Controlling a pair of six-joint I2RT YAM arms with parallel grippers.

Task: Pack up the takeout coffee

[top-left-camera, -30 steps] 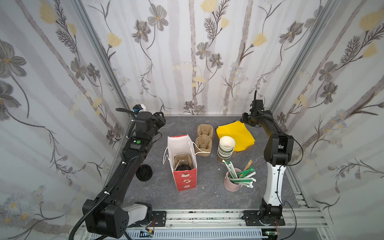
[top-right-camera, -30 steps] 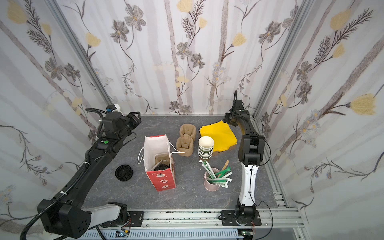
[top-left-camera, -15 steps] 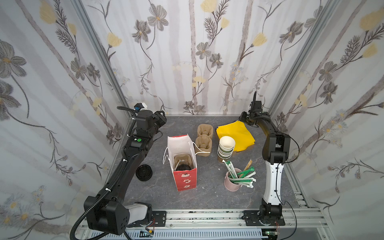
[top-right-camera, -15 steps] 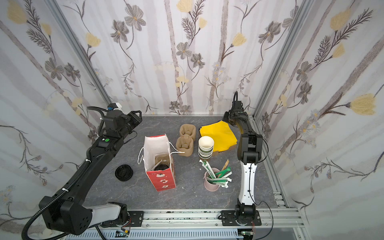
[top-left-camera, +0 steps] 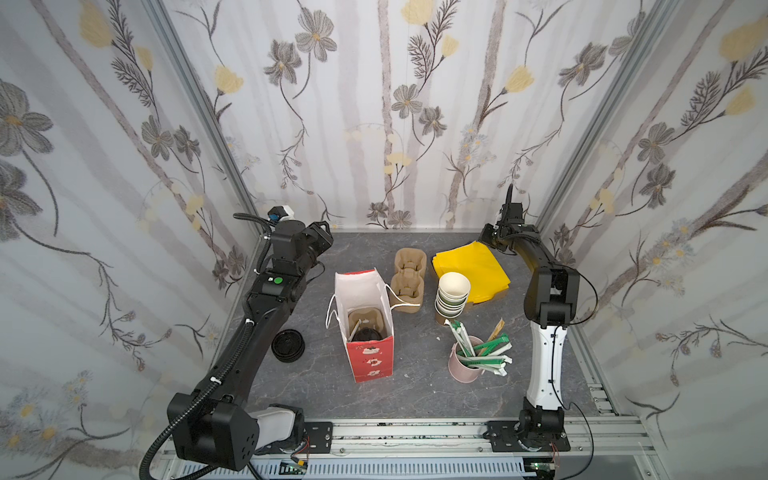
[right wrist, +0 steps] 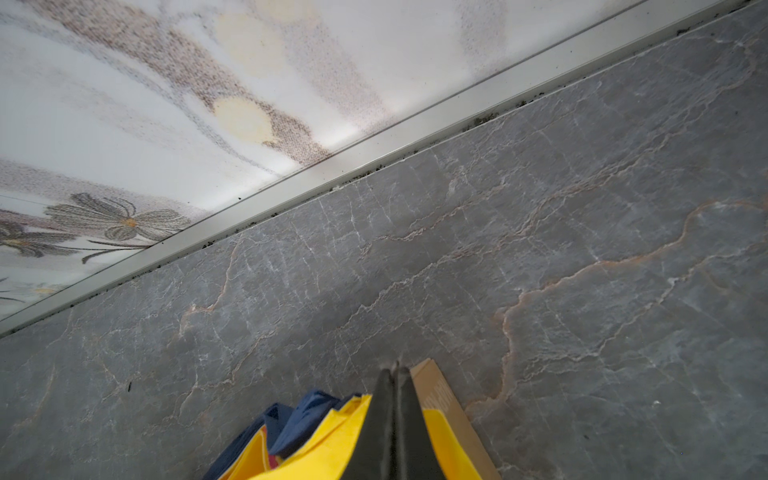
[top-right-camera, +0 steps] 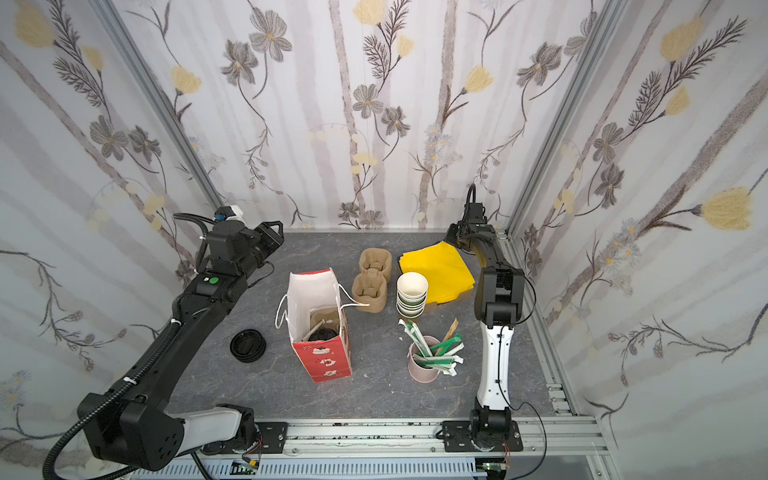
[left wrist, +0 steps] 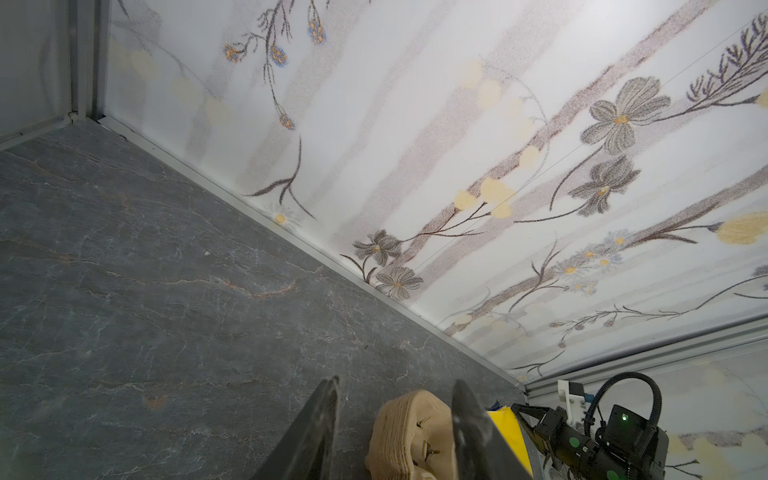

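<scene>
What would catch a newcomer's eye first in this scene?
The red-and-white paper bag stands open in the middle of the table, the takeout coffee showing its black lid inside. Next, the bright yellow stack at the back right, and the pink cup of wrapped straws nearer the front.

Takeout coffee inside bag — cup stack right.
</scene>
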